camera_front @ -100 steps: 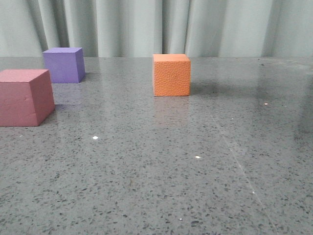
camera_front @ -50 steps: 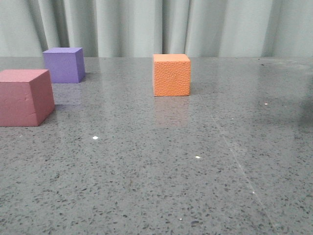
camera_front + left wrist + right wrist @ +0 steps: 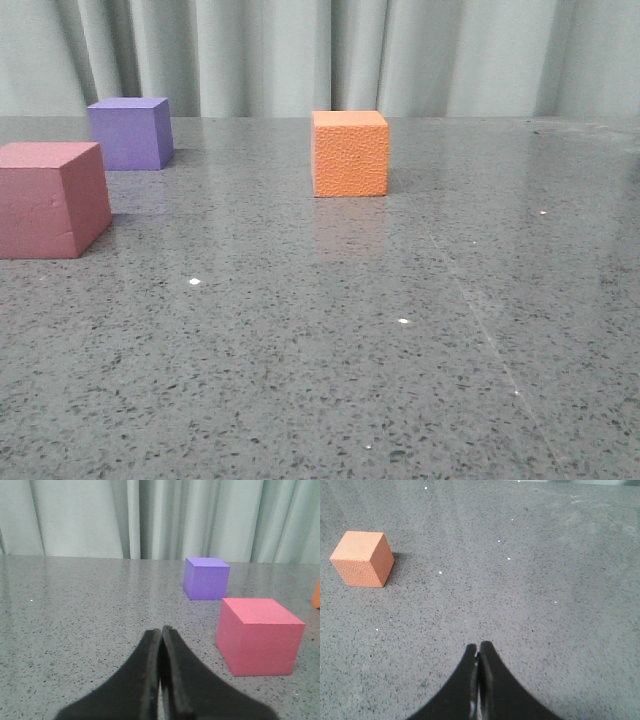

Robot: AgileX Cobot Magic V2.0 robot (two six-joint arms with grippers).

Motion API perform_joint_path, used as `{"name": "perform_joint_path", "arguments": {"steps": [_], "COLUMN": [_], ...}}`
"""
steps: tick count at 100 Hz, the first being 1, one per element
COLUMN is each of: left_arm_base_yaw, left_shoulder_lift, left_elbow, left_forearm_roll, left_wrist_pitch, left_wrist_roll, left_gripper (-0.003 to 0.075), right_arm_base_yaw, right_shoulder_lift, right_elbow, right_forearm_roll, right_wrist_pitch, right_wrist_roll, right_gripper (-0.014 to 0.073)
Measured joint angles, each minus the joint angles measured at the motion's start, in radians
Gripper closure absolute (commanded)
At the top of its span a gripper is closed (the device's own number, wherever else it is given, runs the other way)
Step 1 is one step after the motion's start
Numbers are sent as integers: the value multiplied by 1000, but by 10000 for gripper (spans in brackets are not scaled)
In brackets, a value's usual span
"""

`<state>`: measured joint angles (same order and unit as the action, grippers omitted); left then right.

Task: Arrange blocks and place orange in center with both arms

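The orange block point(image 3: 350, 153) stands on the grey stone table, mid-back in the front view, and shows as well in the right wrist view as the orange block point(image 3: 363, 558). A purple block point(image 3: 130, 132) sits at the back left, and a pink-red block point(image 3: 52, 199) lies nearer at the left edge. Neither arm appears in the front view. My left gripper point(image 3: 161, 630) is shut with nothing in it, the pink-red block point(image 3: 259, 636) and purple block point(image 3: 206, 578) ahead of it. My right gripper point(image 3: 478, 647) is shut and empty, well apart from the orange block.
Pale curtains point(image 3: 320, 55) hang behind the table's back edge. The speckled grey tabletop point(image 3: 330, 350) stretches in front of the blocks and to their right.
A dark shadow on the table at the right edge has faded away over the earlier frames. The three blocks have not moved.
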<state>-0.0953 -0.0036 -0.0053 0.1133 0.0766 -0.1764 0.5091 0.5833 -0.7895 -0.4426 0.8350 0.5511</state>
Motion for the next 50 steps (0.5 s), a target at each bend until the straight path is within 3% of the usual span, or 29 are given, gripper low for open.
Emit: {"name": "perform_joint_path", "arguments": {"steps": [50], "left_arm_base_yaw": [0], "left_shoulder_lift": [0], "left_elbow": [0], "left_forearm_roll": [0], "left_wrist_pitch": [0], "left_wrist_roll": [0], "left_gripper": [739], "right_arm_base_yaw": [0], "right_shoulder_lift": [-71], "right_elbow": [23], "right_forearm_roll": [-2], "right_wrist_pitch": [59], "right_wrist_roll": [0], "right_gripper": [661]}}
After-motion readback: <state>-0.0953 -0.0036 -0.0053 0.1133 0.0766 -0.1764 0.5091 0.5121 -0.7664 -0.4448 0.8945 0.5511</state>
